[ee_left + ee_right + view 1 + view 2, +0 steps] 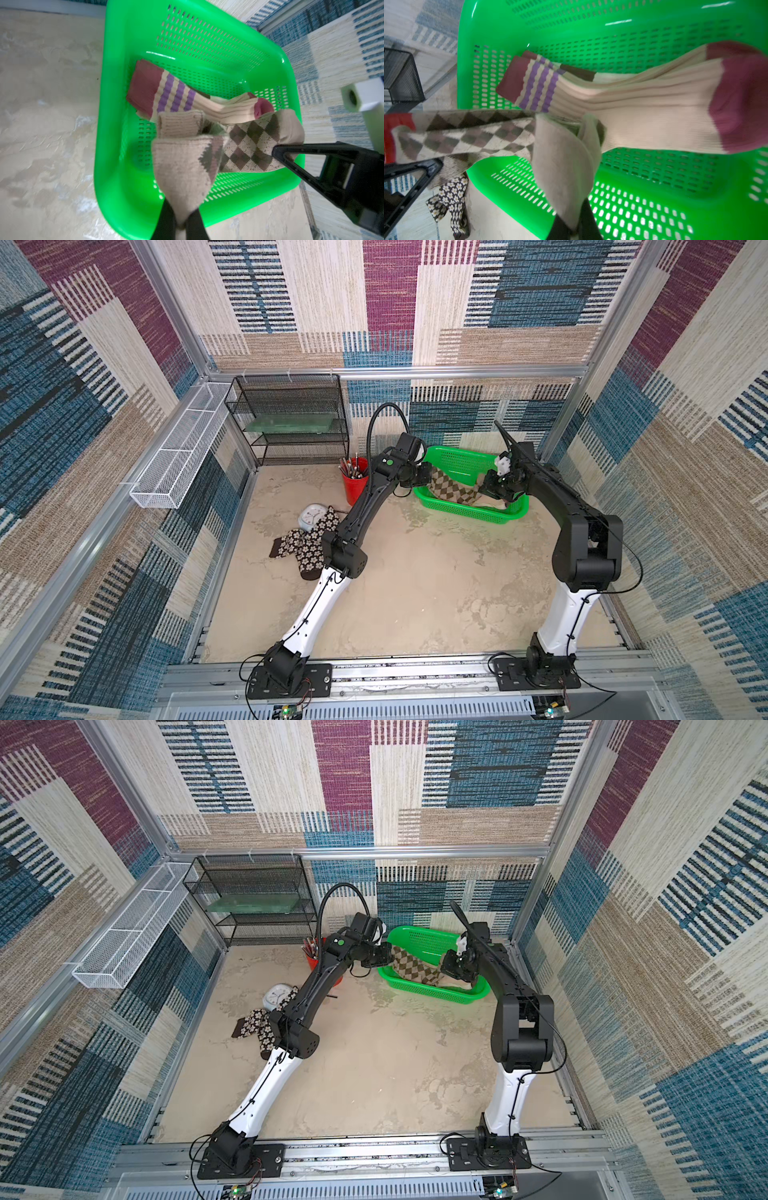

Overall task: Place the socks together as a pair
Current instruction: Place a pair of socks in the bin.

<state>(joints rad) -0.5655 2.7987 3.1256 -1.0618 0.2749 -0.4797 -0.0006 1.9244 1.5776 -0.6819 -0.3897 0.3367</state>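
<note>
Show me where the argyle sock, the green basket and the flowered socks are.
argyle sock (451, 488): in a top view, on its diamond-patterned middle.
green basket (465, 511): in a top view, on its near wall.
flowered socks (297, 545): in a top view, on the middle of the pile.

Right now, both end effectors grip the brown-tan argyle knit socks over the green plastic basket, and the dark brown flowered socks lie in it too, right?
No: in both top views the dark brown flowered socks lie on the table, outside the green plastic basket. The rest stands.

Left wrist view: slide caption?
Left gripper and right gripper shut on brown-tan argyle knit socks over a green perforated plastic basket holding purple-striped beige socks.
</note>
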